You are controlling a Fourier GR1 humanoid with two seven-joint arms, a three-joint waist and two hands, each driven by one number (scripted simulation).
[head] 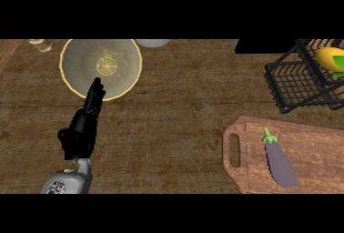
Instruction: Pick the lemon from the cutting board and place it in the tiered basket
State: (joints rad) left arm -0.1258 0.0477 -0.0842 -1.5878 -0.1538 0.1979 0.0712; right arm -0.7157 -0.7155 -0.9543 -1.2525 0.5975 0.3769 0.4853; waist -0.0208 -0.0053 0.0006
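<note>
Left hand (pixel 87 119) is resting released over the desk (pixel 174 118); the lemon (pixel 331 58) is lying in the tiered basket (pixel 295 88), so placing seems done; nothing remains but pulling back.

On the tabletop (pixel 174 113), a plate (pixel 101 68) lies far left, my left hand (pixel 84 125) just before it, fingers (pixel 96 93) over its near rim. Far right stands the basket (pixel 295 88) with the lemon (pixel 331 58) in it. Before the basket lies the board (pixel 309 150), an eggplant (pixel 279 159) on it
</note>
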